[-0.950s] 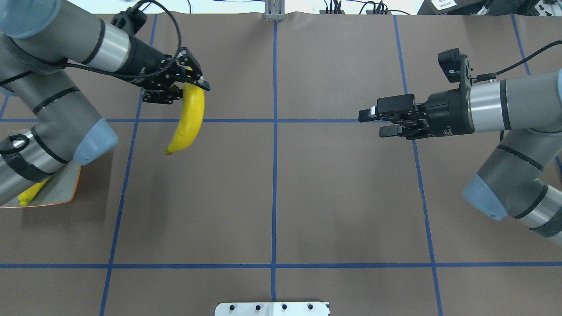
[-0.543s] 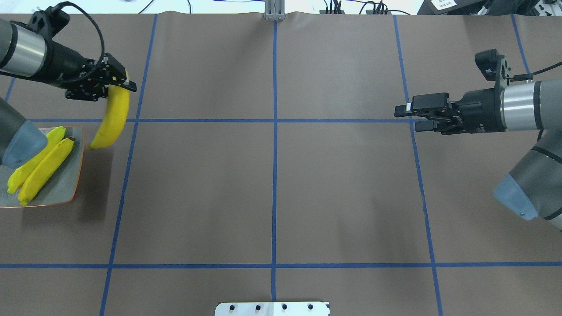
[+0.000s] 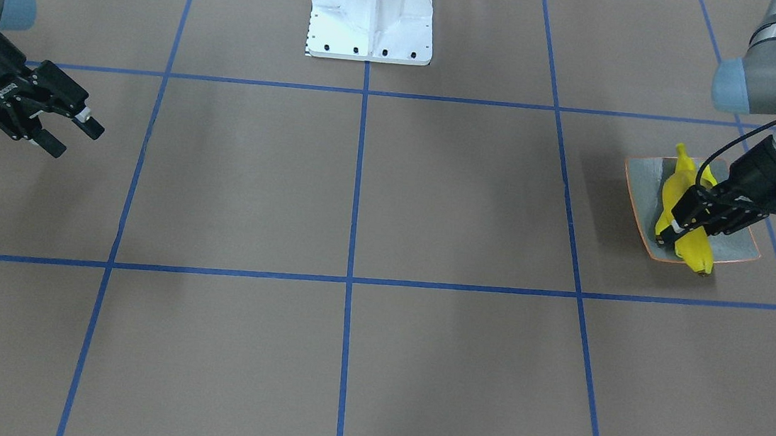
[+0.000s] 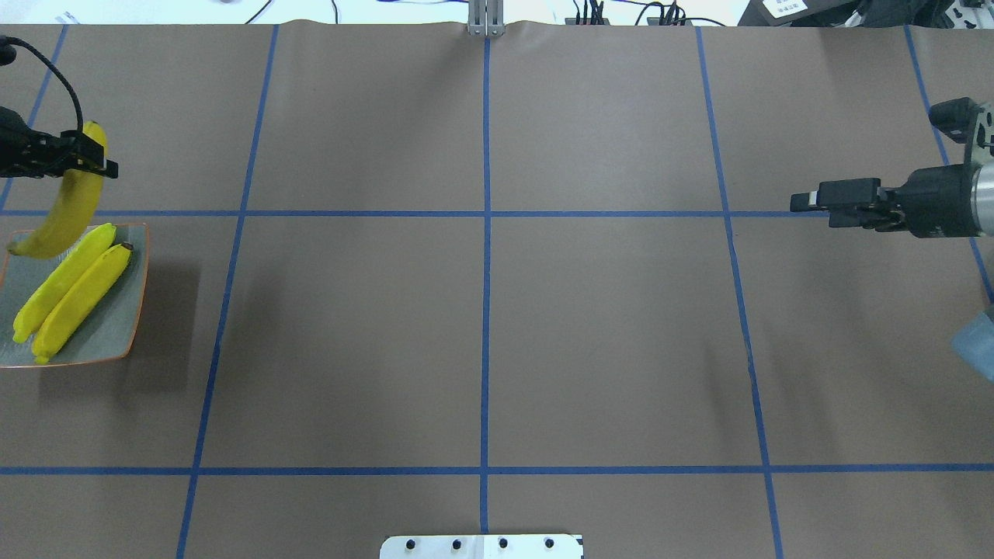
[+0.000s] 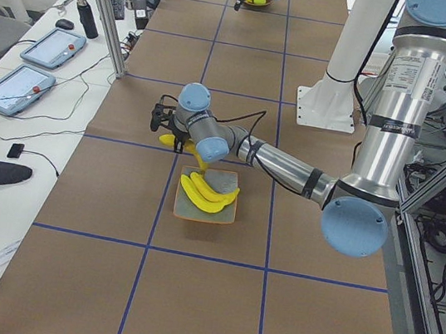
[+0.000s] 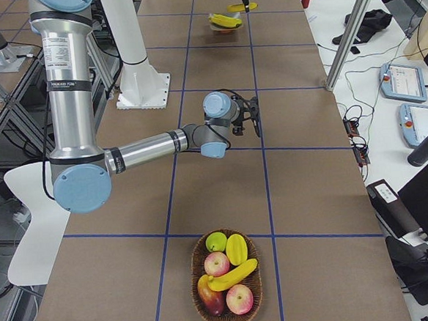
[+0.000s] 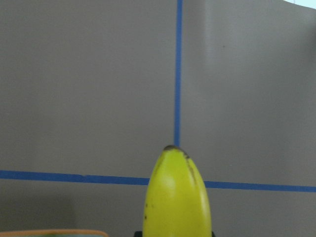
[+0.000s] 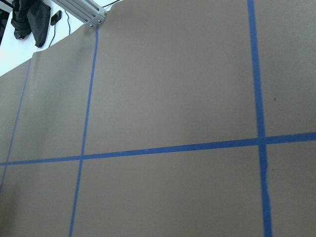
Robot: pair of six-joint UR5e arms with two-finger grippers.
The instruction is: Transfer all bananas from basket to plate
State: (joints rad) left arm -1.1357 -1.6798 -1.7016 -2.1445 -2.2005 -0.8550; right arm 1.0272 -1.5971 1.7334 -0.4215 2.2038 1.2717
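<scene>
Left gripper (image 4: 88, 161): pinching the held banana (image 4: 66, 213), which hangs over the plate (image 4: 116, 334) at its far edge.
Plate: two bananas (image 4: 74, 291) lying side by side.
Right gripper (image 3: 75, 137): spread, empty.

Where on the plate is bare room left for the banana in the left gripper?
The widest bare strip runs between the two lying bananas and the plate rim toward table centre. A smaller patch lies on their other side, near the held banana tip. The plate's middle is crowded.

A robotics lab: teach pendants (image 5: 54, 48) beside a tape-gridded test table (image 4: 606, 341)
</scene>
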